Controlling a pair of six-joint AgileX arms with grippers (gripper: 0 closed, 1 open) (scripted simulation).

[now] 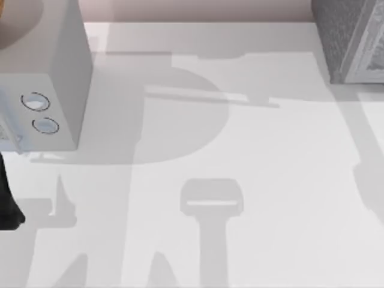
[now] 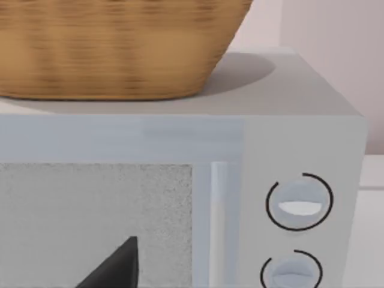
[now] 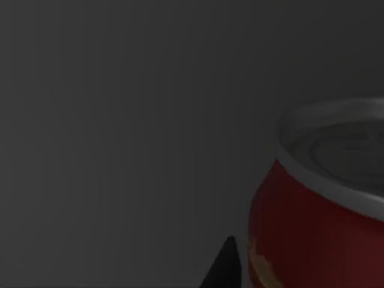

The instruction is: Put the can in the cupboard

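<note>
- Jaw opening cannot be told for either gripper; one dark fingertip (image 3: 223,267) is seen just beside the can (image 3: 312,234), another (image 2: 117,267) before the pale-grey box (image 2: 180,138).
- One can is seen: red, silver-rimmed, yellow-orange marks, cut off at the edge, in dark surroundings.
- One cupboard (image 1: 351,39), speckled dark-grey, is cut off at the table's (image 1: 270,180) far right corner.
- Two ringed knobs (image 1: 39,113) and one wicker basket (image 2: 114,48) are counted on the box.

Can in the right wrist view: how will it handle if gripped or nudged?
The can has a rounded red wall, so it would probably roll if tipped on its side. Its glossy surface may be slippery under a light squeeze. The raised silver rim suggests rigid metal, likely stiff rather than crushable.
</note>
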